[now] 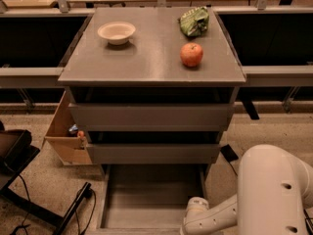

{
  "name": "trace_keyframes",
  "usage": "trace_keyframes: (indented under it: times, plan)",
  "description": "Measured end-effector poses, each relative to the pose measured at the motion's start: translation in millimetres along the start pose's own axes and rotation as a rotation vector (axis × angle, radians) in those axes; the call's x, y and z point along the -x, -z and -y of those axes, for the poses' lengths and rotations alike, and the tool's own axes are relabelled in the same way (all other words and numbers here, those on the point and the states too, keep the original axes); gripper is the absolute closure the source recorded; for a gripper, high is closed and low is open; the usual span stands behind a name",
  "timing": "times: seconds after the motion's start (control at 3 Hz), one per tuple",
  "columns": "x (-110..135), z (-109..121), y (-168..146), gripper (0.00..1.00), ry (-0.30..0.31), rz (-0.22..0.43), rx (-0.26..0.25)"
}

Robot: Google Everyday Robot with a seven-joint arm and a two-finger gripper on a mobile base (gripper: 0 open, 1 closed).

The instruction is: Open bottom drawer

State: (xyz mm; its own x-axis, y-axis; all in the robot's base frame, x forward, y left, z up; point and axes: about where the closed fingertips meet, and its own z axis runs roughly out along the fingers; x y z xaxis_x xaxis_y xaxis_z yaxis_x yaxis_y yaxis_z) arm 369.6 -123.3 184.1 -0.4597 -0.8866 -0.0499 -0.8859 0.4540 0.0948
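The bottom drawer [151, 197] stands pulled out toward me, its plain grey tray flat and smooth, below two wider grey drawer fronts [149, 116]. My rounded white arm [274, 190] reaches low to the drawer's front right corner, likely because the front has no handle. My end effector is out of view below there, so I cannot tell its state. On the matte grey bench [146, 67] rest a pale bowl [116, 32], a glossy red apple [191, 54] and a crumpled green bag [194, 21].
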Motion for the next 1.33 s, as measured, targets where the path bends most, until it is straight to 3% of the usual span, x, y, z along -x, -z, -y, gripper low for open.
trace_keyframes:
  times: [0.67, 1.33]
  plan:
    - [-5.3, -2.9, 1.1, 1.00, -0.007, -0.004, 0.013]
    - [-30.4, 0.8, 10.1, 1.00, -0.032, -0.004, 0.025]
